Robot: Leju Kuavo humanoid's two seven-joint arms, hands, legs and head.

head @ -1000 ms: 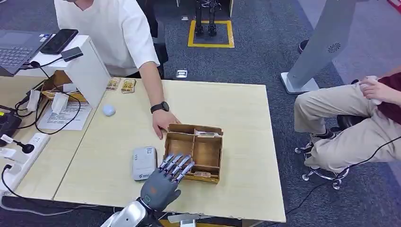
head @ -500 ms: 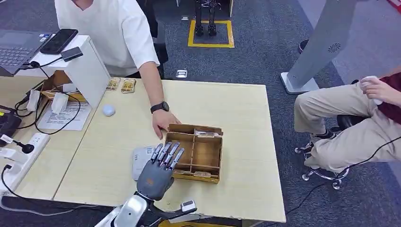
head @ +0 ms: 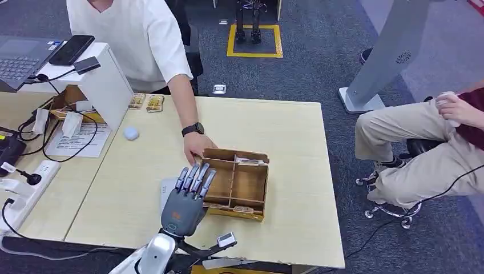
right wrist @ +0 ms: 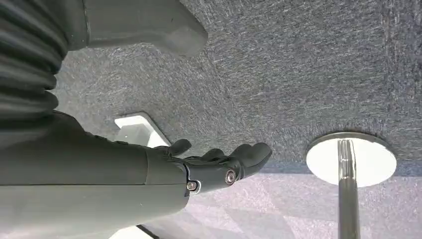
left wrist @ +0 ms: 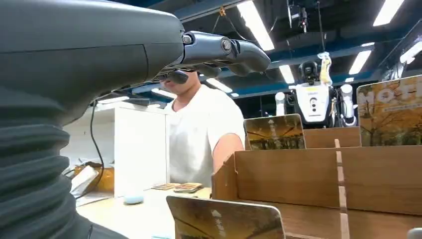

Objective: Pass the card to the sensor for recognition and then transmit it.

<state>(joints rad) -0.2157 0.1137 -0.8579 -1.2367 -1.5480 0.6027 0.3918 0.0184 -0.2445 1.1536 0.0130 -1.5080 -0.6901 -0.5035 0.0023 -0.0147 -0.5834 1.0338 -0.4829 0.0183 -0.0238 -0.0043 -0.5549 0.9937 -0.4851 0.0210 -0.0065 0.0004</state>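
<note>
Left hand (head: 184, 205), fingers spread, hovers beside wooden box (head: 251, 185)

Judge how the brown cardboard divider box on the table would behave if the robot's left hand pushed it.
The brown cardboard divider box looks thin-walled and light, so it would probably slide across the smooth table rather than resist. The person's hand at its far corner may steady it. The upright cards inside could tip when jolted.

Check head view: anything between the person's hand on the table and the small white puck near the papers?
Nothing. In the head view the tabletop between the person's hand and the white puck is bare.
</note>
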